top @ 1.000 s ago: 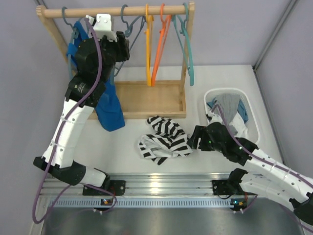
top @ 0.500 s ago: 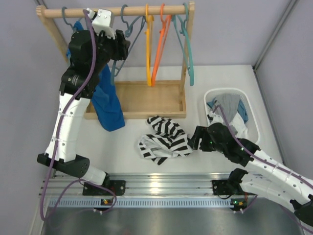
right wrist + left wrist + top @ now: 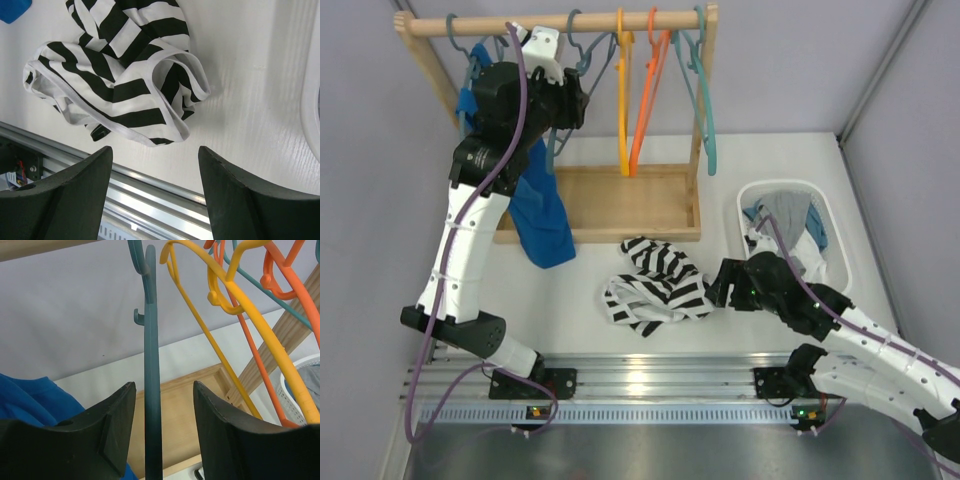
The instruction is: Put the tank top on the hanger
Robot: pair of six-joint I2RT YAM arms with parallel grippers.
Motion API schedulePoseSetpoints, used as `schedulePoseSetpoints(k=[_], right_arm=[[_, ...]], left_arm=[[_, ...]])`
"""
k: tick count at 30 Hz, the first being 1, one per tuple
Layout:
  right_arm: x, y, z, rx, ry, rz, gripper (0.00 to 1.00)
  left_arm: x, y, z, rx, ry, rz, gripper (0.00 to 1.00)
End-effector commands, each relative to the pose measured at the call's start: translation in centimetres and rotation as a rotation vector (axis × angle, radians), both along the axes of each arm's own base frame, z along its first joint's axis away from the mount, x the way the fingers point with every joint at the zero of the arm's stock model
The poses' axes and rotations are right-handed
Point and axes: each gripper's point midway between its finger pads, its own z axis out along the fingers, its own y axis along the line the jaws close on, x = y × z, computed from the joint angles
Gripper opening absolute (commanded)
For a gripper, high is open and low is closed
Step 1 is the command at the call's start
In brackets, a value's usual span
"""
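Note:
The striped tank top (image 3: 655, 285) lies crumpled on the table in front of the rack. It also shows in the right wrist view (image 3: 120, 75). The slate blue-grey hanger (image 3: 582, 62) hangs on the wooden rail. In the left wrist view the hanger (image 3: 151, 365) runs upright between the jaws, closer to the left finger. I see no contact with either finger. My left gripper (image 3: 164, 387) is open around it, high at the rail (image 3: 570, 100). My right gripper (image 3: 155, 150) is open and empty. It hovers just right of the tank top (image 3: 717, 285).
A yellow hanger (image 3: 622, 90), an orange hanger (image 3: 642, 110) and teal hangers (image 3: 706, 110) hang to the right. A blue top (image 3: 542, 220) hangs at the left. The rack's wooden base tray (image 3: 630, 200) stands behind. A white basket (image 3: 820, 195) of clothes is at the right.
My left wrist has lowered and shifted slightly right along the rail, towards the slate hanger. The right arm and the tank top have not moved.

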Motion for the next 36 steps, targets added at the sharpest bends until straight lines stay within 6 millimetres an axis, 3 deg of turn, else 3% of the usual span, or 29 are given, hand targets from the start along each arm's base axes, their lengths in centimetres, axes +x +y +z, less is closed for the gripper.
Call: schedulePoseSetpoints(k=[1,19,36], right_arm=[[0.1,0.1,0.7,0.007,-0.03,0.01,0.69],[0.1,0.1,0.2,-0.007,-0.022,0.018,0.7],[0.0,0.0,0.0,-0.014,-0.018,0.023,0.7]], left_arm=[[-0.8,0.8,1.6,0.006,-0.043,0.013,0.54],[-1.4,1.9,1.3,0.026,-0.036,0.059,0.43],[-0.7,1.1,0.8,0.01,-0.026,0.034,0.22]])
